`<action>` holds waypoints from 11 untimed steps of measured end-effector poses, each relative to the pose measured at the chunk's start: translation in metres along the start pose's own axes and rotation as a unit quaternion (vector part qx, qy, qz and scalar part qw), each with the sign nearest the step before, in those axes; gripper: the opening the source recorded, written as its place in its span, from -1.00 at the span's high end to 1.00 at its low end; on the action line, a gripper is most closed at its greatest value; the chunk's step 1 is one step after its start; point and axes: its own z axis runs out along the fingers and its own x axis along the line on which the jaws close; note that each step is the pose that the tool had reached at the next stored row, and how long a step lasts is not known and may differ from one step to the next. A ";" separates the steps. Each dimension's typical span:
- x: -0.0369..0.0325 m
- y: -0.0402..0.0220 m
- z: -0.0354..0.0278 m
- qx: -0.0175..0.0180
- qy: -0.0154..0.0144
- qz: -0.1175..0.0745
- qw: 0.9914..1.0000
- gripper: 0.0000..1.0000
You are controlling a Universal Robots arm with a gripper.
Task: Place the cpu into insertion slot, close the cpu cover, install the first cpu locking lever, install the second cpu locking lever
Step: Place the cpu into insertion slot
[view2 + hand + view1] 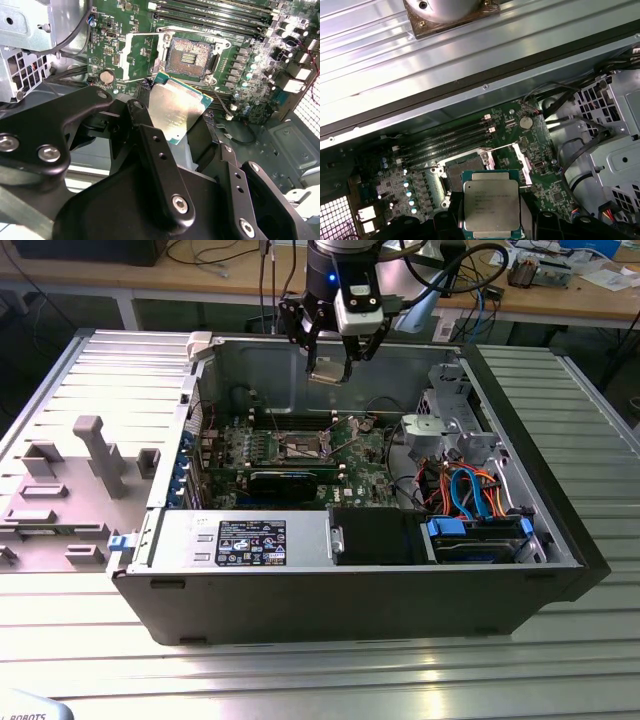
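Entry: 1 cpu [176,107], clamped between the gripper's [331,365] 2 fingers.
The cpu sits at the fingertips; the insertion slot [192,55] lies uncovered below the gripper, apart from it.

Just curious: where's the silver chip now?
In the exterior view the cpu hangs in the gripper above the motherboard, not yet in the insertion slot.

Ribbed metal table [300,680] (wooden bench [90,275] behind)

The arm points downward, its pincer [329,368] clamped on the cpu [491,205].
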 end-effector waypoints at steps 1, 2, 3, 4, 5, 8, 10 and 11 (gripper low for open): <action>0.0000 0.0000 0.0000 0.000 0.000 0.002 1.000 -0.08; 0.0000 0.0000 0.0000 0.000 0.000 0.002 1.000 -0.08; 0.0000 0.0000 0.0000 0.000 0.000 0.003 1.000 -0.08; 0.0000 0.0000 0.0000 0.000 0.000 0.003 1.000 -0.08; 0.0000 0.0000 0.0001 0.000 0.000 0.003 1.000 -0.08; 0.0000 0.0000 0.0001 0.000 0.000 0.004 1.000 -0.08; 0.0000 0.0000 0.0001 0.000 0.000 0.005 1.000 -0.08; 0.0000 0.0000 0.0001 0.000 0.000 0.005 1.000 -0.08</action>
